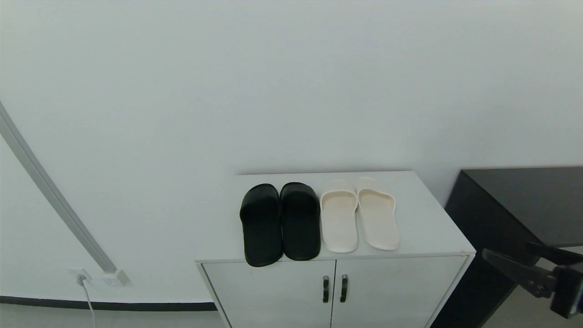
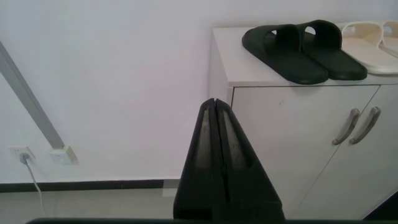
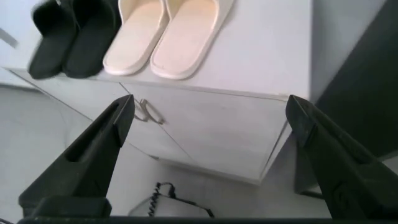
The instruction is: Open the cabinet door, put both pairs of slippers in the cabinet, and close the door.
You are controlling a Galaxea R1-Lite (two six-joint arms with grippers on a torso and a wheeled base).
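Cabinet (image 1: 428,218): doors closed, best pulled by the rigid handles (image 1: 344,288) | black slippers (image 1: 278,228) at top's front edge, left; white slippers (image 1: 339,223) just beside, right; probably light, pliant; pinch at strap | left tool (image 2: 215,102) closed, empty | right tool (image 3: 210,102) wide open, empty

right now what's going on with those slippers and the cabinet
Nothing is being handled yet. The black slippers and the white slippers sit side by side on top of the cabinet, and its doors are shut. The right gripper is open, off to the cabinet's right. The left gripper is shut and empty, off to its left.
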